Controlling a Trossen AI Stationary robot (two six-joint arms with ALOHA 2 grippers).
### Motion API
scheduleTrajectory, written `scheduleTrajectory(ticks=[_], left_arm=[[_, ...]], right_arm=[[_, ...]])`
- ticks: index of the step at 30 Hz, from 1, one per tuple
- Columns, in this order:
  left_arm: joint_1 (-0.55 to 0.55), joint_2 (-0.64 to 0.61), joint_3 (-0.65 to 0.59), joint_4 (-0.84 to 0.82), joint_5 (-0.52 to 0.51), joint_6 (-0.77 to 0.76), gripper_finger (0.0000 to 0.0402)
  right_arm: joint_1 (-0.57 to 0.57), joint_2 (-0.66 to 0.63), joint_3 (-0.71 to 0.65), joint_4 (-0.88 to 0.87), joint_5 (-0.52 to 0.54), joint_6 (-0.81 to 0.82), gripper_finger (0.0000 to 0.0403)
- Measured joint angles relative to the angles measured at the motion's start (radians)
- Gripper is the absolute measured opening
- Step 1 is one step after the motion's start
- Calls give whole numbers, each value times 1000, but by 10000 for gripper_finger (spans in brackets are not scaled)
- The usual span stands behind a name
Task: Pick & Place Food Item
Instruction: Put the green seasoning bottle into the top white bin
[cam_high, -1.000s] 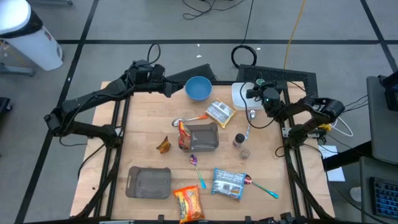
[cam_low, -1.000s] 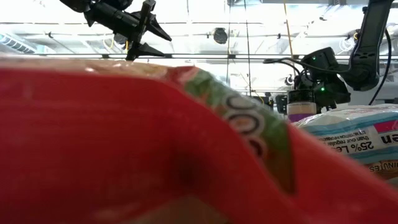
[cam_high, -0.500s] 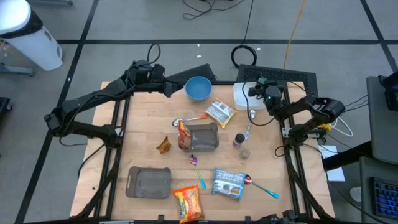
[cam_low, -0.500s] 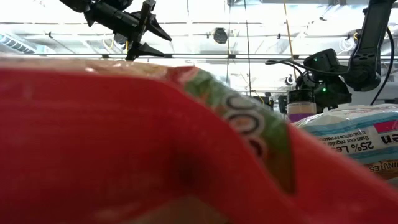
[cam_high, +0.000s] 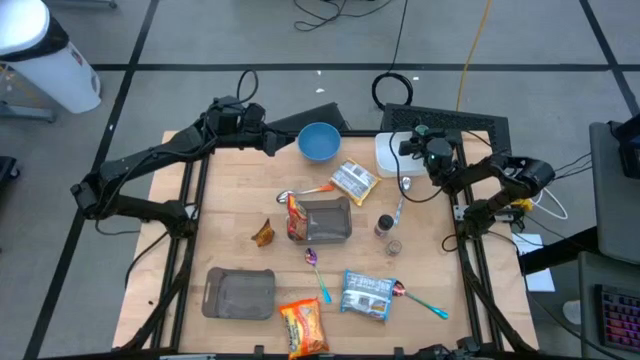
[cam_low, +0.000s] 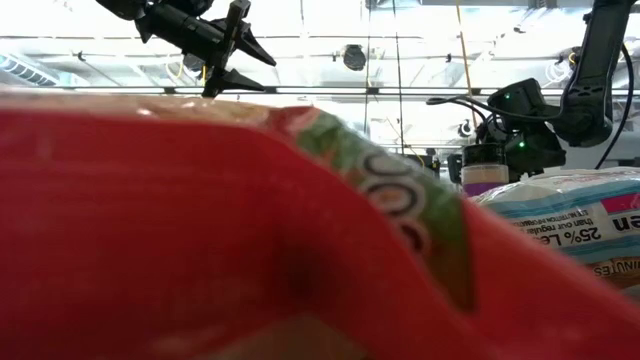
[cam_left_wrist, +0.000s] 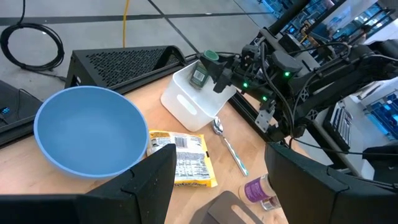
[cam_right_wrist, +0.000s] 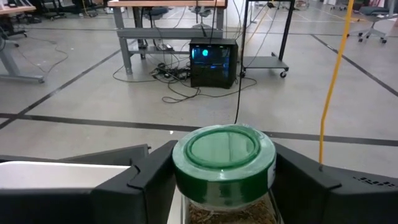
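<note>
A small glass jar with a green lid (cam_right_wrist: 224, 163) sits between the fingers of my right gripper (cam_right_wrist: 224, 186) at the table's far right. It is over the white container (cam_high: 386, 153); in the left wrist view the jar (cam_left_wrist: 200, 71) shows at the container's (cam_left_wrist: 186, 102) far rim. Whether its base rests inside, I cannot tell. My left gripper (cam_high: 275, 143) waits open and raised at the far left, beside the blue bowl (cam_high: 319, 141). My right gripper has the jar pinched between its two fingers, which lie against opposite sides of the green lid (cam_right_wrist: 177, 171). The fingers come in about level from the table's right side. The jar stands roughly upright; its lower part is hidden below the frame.
On the table lie a yellow packet (cam_high: 354, 180), a grey tray (cam_high: 322, 220) with a red packet, a second grey tray (cam_high: 240, 292), a blue packet (cam_high: 366, 295), an orange packet (cam_high: 303, 325), a purple-labelled jar (cam_high: 385, 224) and several spoons.
</note>
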Motion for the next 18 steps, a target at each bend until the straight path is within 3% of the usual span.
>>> scheduleTrajectory(ticks=[18], left_arm=[[0,0,0,0,0,4,251]], right_arm=[[0,-1,0,3,-29,25,245]])
